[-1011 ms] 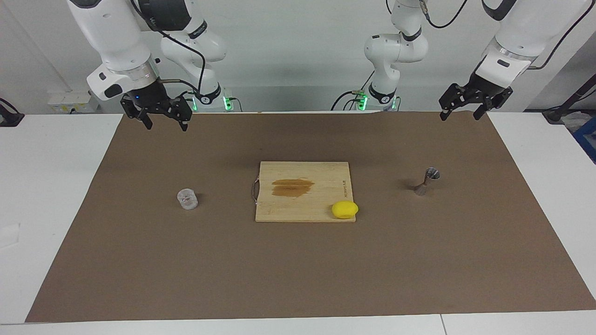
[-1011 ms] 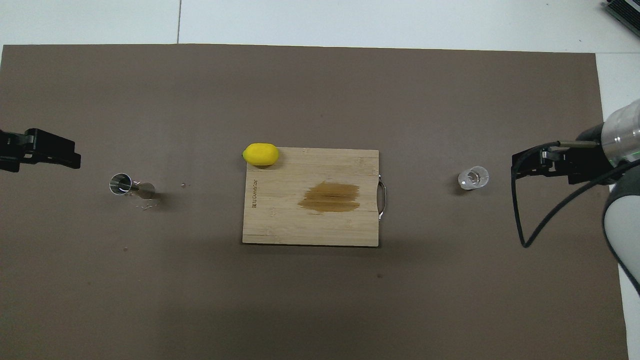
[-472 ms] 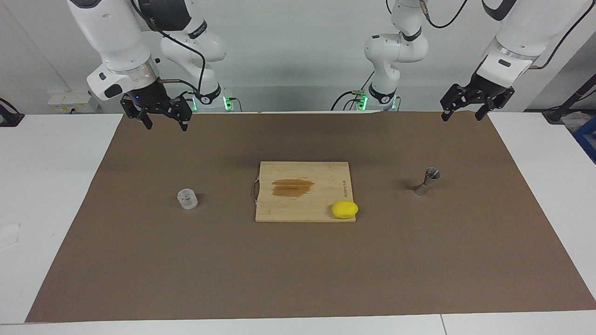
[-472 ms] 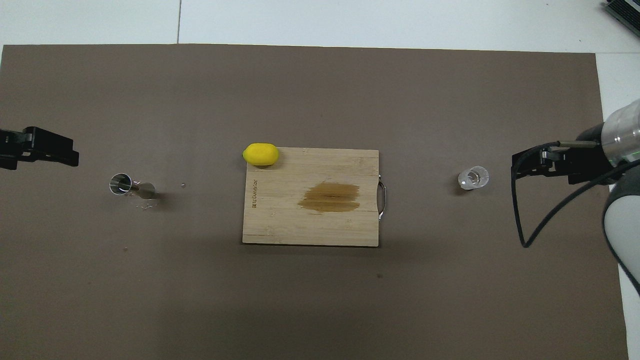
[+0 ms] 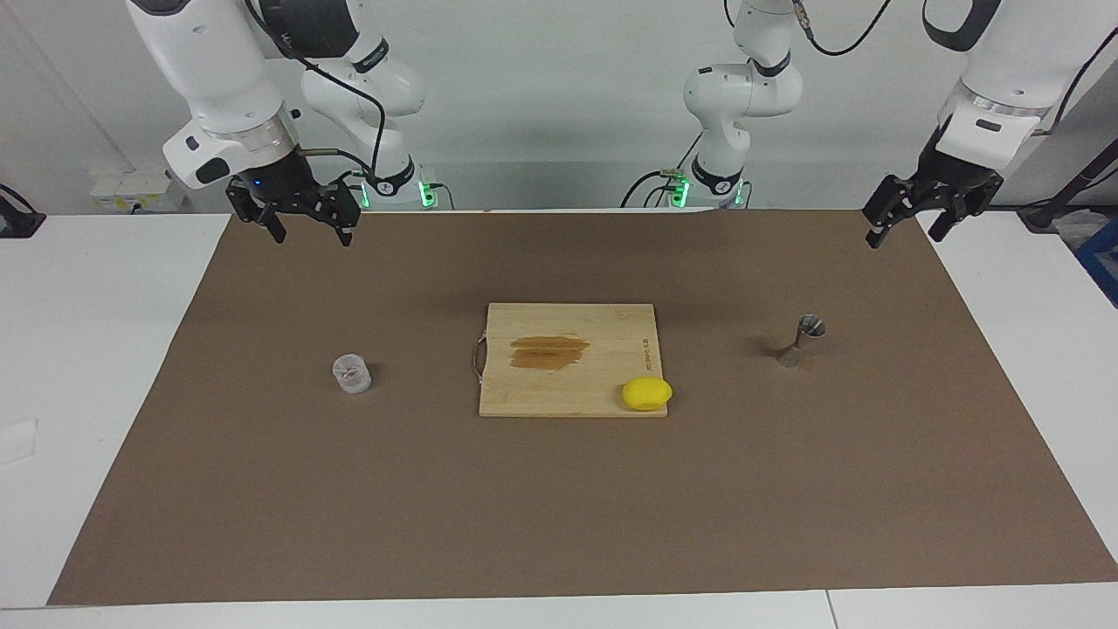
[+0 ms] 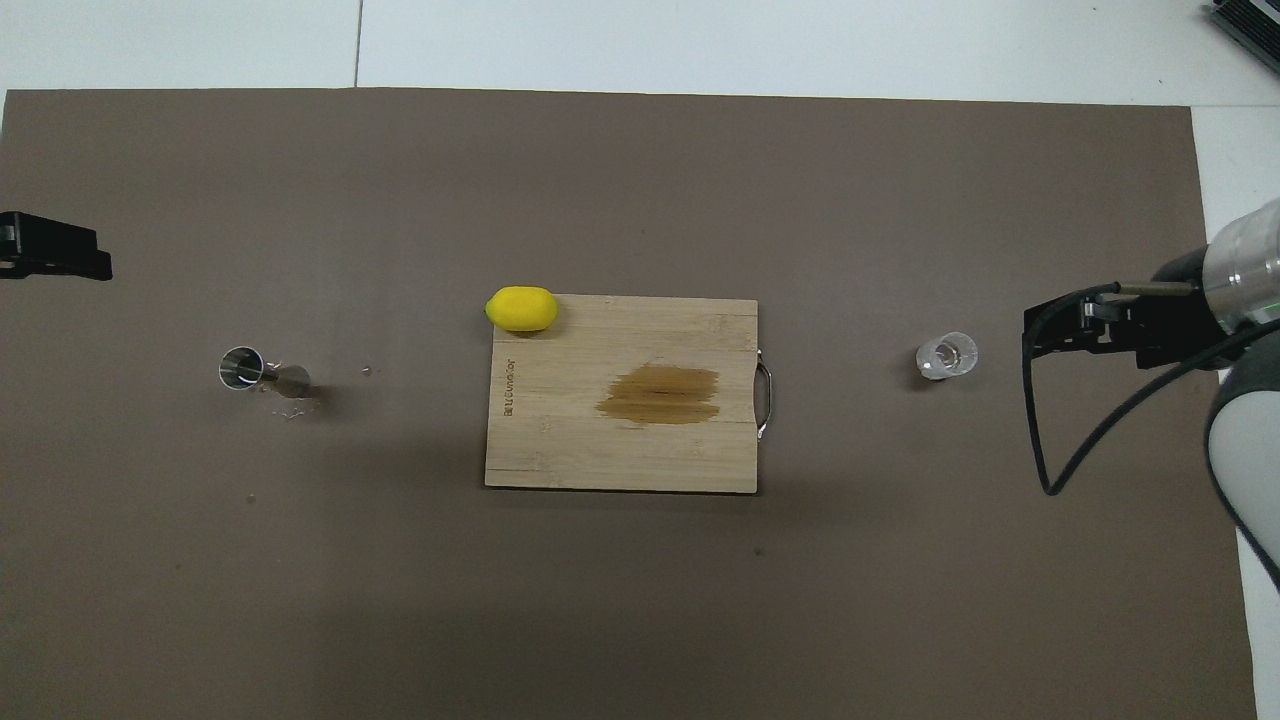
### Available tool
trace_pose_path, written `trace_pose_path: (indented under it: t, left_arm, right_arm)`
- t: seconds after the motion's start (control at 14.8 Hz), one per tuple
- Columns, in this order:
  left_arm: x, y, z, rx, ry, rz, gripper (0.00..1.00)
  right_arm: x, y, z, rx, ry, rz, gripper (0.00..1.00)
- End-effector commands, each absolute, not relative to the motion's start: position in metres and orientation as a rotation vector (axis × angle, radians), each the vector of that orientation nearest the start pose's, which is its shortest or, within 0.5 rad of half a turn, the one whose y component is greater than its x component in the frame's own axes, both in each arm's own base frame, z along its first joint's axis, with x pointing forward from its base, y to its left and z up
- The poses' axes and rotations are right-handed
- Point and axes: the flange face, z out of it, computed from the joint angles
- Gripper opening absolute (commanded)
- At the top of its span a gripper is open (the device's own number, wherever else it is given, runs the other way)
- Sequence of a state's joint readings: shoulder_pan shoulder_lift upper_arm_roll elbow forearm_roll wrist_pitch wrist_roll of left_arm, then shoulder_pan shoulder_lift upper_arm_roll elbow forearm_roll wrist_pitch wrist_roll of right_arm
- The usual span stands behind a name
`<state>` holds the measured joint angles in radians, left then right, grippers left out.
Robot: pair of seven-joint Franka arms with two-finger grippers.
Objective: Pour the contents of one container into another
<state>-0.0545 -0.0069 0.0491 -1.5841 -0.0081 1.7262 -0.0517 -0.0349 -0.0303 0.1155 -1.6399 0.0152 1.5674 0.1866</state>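
Note:
The clear cup [image 5: 352, 374] [image 6: 946, 355] stands upright on the brown mat toward the right arm's end. The steel jigger [image 5: 802, 341] [image 6: 255, 372] stands upright on the mat toward the left arm's end. My right gripper [image 5: 310, 229] [image 6: 1035, 335] hangs open and empty, high over the mat and well apart from the cup. My left gripper [image 5: 904, 229] [image 6: 60, 262] is open and empty too, raised over the mat's edge at the left arm's end, clear of the jigger.
A wooden cutting board [image 5: 611, 332] [image 6: 560, 450] with a brown stain lies mid-mat between cup and jigger. A yellow lemon [image 5: 647, 394] [image 6: 521, 308] rests at the board's corner farthest from the robots, on the jigger's side. White table surrounds the brown mat [image 5: 559, 507].
My left gripper has swung outward toward the left arm's end of the table, away from the jigger. The right arm, cup, jigger and lemon have not moved.

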Motion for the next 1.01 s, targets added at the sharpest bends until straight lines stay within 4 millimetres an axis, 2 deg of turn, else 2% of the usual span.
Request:
trace_pose_path:
  t: [0.0, 0.07, 0.2, 0.4, 0.54, 0.74, 0.94]
  left_arm:
    - [0.555, -0.003, 0.608, -3.122, -0.078, -0.351, 1.0]
    - [0.559, -0.002, 0.601, -3.118, -0.08, -0.389, 1.0]
    - [0.565, 0.016, 0.588, -3.11, -0.129, -0.42, 1.0]
    - [0.574, 0.012, 0.558, -3.099, -0.172, -0.531, 1.0]
    - [0.581, 0.009, 0.543, -3.1, -0.206, -0.541, 1.0]
    - [0.582, -0.01, 0.543, -3.106, -0.158, -0.559, 1.0]
    - [0.584, -0.016, 0.538, -3.095, -0.133, -0.647, 1.0]
  right_arm:
    - [0.533, 0.042, 0.61, -3.114, 0.154, 0.082, 1.0]
    - [0.533, 0.042, 0.61, -3.114, 0.154, 0.082, 1.0]
    - [0.533, 0.042, 0.61, -3.114, 0.154, 0.082, 1.0]
    - [0.533, 0.042, 0.61, -3.114, 0.154, 0.082, 1.0]
    - [0.533, 0.042, 0.61, -3.114, 0.154, 0.082, 1.0]
    - [0.533, 0.042, 0.61, -3.114, 0.154, 0.082, 1.0]
    - [0.533, 0.042, 0.61, -3.114, 0.154, 0.082, 1.0]
